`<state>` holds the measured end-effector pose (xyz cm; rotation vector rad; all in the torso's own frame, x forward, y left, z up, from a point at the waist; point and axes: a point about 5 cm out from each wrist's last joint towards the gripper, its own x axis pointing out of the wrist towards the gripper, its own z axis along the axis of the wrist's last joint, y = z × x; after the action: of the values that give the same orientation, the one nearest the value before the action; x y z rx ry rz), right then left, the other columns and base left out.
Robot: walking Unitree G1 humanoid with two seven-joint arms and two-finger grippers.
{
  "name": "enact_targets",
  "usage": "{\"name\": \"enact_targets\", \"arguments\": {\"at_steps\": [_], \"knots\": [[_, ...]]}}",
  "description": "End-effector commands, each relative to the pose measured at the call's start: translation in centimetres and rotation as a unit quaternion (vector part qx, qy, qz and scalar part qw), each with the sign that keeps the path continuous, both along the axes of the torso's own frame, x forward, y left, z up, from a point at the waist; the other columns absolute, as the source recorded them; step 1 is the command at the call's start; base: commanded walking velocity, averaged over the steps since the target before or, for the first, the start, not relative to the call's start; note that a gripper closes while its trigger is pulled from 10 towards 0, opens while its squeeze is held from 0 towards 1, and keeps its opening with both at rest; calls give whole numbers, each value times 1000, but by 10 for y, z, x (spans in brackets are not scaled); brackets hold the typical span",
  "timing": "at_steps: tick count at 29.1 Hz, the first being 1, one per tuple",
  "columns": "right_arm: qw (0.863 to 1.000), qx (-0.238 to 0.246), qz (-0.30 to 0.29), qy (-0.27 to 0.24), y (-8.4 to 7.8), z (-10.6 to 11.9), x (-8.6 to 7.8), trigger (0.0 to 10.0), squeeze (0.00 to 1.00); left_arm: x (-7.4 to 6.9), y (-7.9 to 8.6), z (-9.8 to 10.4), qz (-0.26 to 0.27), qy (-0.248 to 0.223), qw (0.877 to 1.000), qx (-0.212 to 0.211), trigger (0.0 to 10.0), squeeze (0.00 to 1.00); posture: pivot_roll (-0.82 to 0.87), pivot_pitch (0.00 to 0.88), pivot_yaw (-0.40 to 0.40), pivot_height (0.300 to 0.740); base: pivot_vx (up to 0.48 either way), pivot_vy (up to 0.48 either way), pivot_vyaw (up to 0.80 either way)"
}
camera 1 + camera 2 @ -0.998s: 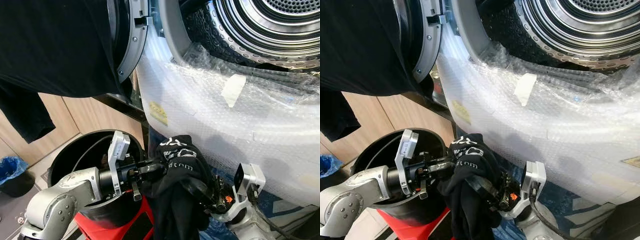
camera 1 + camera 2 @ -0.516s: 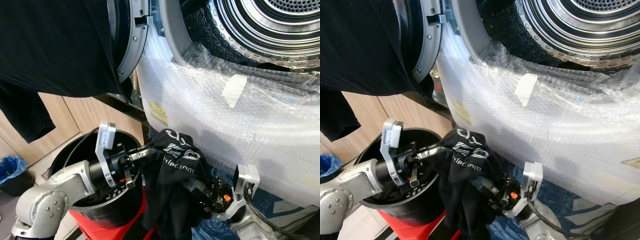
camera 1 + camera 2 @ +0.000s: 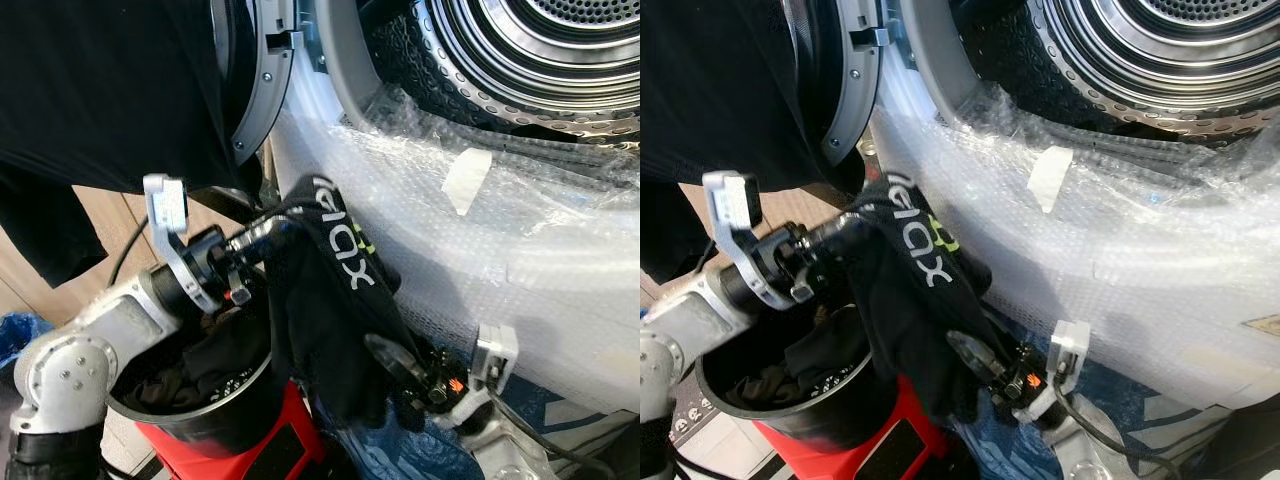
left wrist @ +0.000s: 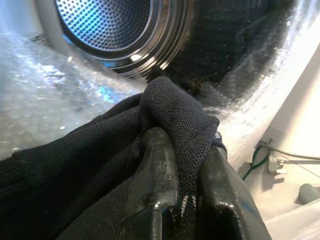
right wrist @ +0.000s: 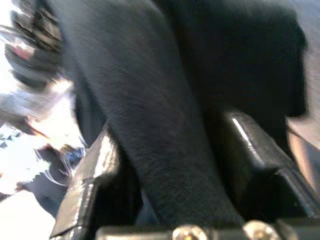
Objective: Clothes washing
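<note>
Garment (image 3: 335,300) hangs pinched in left tool (image 3: 278,228) above bucket (image 3: 215,425).

- We are holding the garment (image 3: 335,300) with our left pincer (image 3: 268,232) at its upper end, our right pincer (image 3: 395,362) open around it lower down.
- It is hanging over the basket (image 3: 215,415), which is sitting left of the washer drum (image 3: 530,50).
- More clothes (image 3: 195,370) are lying in that basket.

I see the drum mouth (image 3: 540,50) open above, bubble-wrapped washer front (image 3: 480,240) close ahead, door (image 3: 255,90) draped with black cloth (image 3: 100,90) at left, bucket (image 3: 200,420) crowding below
</note>
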<state>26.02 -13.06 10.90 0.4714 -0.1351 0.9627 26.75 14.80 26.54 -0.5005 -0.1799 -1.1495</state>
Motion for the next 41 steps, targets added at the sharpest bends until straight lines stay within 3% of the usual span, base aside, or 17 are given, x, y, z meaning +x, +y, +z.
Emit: {"name": "enact_targets", "arguments": {"at_steps": [1, 3, 4, 9, 15, 22, 23, 25, 26, 27, 28, 31, 37, 38, 39, 41], "knots": [[997, -50, -37, 55, -12, -27, -4, 10000, 1000, -6, 14, 26, 17, -57, 998, -28, 0, 0, 165, 122, 73, 740, 0, 0, 0], [982, -152, -69, 91, -22, -52, -4, 10000, 1000, -6, 17, 31, 28, -63, 997, -29, 0, 0, 171, 129, 75, 740, 0, 0, 0], [980, -165, -69, 91, -23, -54, -5, 10000, 1000, -6, 18, 31, 29, -63, 997, -29, 0, 0, 171, 129, 75, 740, 0, 0, 0], [943, -298, -70, 132, -45, -89, -17, 10000, 1000, -6, 18, 32, 33, -60, 997, -31, 0, 0, 167, 131, 75, 740, 0, 0, 0], [930, -334, -88, 129, -59, -101, -21, 10000, 1000, -6, 19, 34, 38, -59, 997, -26, 0, 0, 169, 131, 76, 740, 0, 0, 0], [936, -322, -73, 121, -70, -102, -33, 10000, 1000, -6, 20, 36, 39, -60, 997, -23, 0, 0, 169, 131, 76, 740, 0, 0, 0], [941, -309, -68, 119, -71, -100, -33, 10000, 0, -6, 20, 36, 38, -60, 997, -23, 0, 0, 170, 130, 76, 740, 0, 0, 0], [944, -301, -65, 116, -70, -98, -33, 10000, 0, -6, 19, 36, 36, -59, 997, -24, 0, 0, 167, 130, 77, 740, 0, 0, 0], [948, -292, -67, 110, -70, -96, -32, 6118, 0, -6, 19, 36, 35, -59, 997, -25, 0, 0, 165, 130, 78, 740, 0, 0, 0], [948, -292, -67, 110, -70, -96, -32, 6118, 0, -6, 19, 36, 35, -59, 997, -25, 0, 0, 165, 130, 78, 740, 0, 0, 0], [950, -284, -71, 107, -70, -94, -31, 0, 0, -6, 18, 35, 34, -58, 997, -25, 0, 0, 165, 130, 78, 740, 0, 0, 0], [958, -265, -69, 90, -69, -87, -28, 0, 0, -6, 15, 33, 28, -57, 998, -21, 0, 0, 165, 130, 79, 740, 0, 0, 0], [960, -267, -43, 76, -70, -83, -30, 0, 0, -6, 15, 34, 26, -57, 998, -21, 0, 0, 163, 133, 79, 740, 0, 0, 0], [958, -274, -40, 78, -71, -83, -31, 1098, 0, -7, 16, 34, 26, -57, 998, -22, 0, 0, 163, 133, 78, 740, 0, 0, 0], [955, -283, -41, 78, -72, -84, -31, 7333, 0, -7, 16, 34, 26, -56, 998, -22, 0, 0, 163, 133, 78, 740, 0, 0, 0], [952, -292, -43, 78, -74, -85, -31, 7333, 0, -7, 16, 35, 25, -56, 998, -23, 0, 0, 163, 133, 78, 740, 0, 0, 0]]}}
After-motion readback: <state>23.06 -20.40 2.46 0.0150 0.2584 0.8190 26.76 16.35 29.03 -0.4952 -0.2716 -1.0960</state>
